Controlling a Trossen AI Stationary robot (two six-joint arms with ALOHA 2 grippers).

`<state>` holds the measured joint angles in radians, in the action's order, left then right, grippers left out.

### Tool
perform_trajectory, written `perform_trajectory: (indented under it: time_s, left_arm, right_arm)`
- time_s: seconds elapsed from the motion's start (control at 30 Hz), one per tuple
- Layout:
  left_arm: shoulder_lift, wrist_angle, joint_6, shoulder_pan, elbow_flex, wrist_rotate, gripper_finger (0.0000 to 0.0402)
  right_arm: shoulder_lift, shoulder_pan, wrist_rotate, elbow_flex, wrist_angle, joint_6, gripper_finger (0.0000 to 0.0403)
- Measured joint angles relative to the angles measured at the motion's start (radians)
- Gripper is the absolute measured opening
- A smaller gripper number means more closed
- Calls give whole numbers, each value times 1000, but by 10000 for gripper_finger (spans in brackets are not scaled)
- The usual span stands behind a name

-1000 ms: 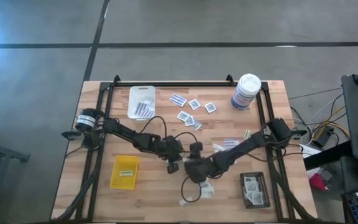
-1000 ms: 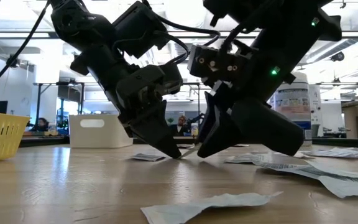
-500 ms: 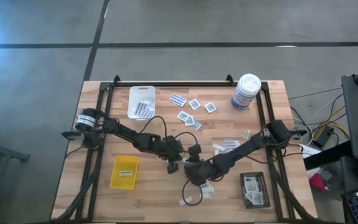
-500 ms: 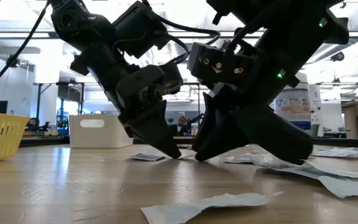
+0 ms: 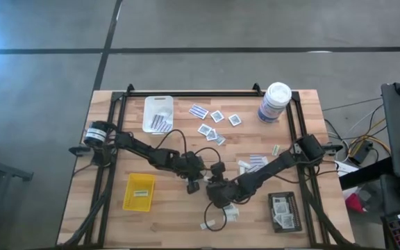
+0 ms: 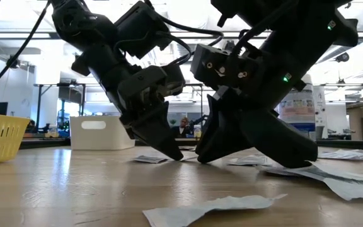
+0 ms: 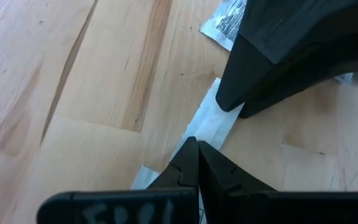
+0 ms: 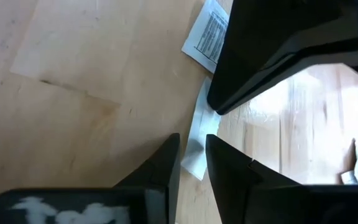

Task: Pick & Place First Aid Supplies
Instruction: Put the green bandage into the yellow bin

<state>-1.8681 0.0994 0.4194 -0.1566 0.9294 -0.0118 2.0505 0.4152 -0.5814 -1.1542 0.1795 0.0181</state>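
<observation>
Wooden bench (image 5: 165, 208): both tools meet over one pale strip (image 8: 199, 134). Left tool (image 7: 197, 151) pressed together (tips on it); right tool (image 8: 192, 148) slightly spread, seemingly astride it.

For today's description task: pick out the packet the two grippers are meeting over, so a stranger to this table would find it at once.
Start from the wooden table and find its middle front, where the left gripper and right gripper nearly touch. Between their tips lies a narrow white strip packet, flat on the wood. Unlike the printed packet just beyond it, it looks plain and long.
</observation>
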Motion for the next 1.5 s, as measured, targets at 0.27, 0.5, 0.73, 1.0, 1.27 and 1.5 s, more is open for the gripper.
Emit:
perform_trajectory:
  time_s: [0.27, 0.5, 0.73, 1.0, 1.27, 1.5]
  left_arm:
    - [1, -10, 2, 5, 0, -1, 0]
    - [1, -4, 4, 5, -1, -10, 0]
    - [0, 3, 4, 6, -1, -22, 0]
    - [-1, 15, 4, 6, -2, -25, 0]
    - [-1, 20, 4, 6, -2, -58, 0]
    - [0, 21, -4, 6, -2, -102, 0]
  right_arm:
    - [-6, 18, -4, 2, 7, 3, 102]
    - [-6, -2, -17, 3, -7, 35, 109]
    - [0, -8, -20, 3, -37, 48, 102]
    - [24, -10, -20, 1, -66, 17, 65]
    - [26, -11, -20, 0, -63, 24, 20]
    - [27, -10, -41, -6, -56, 30, 8]
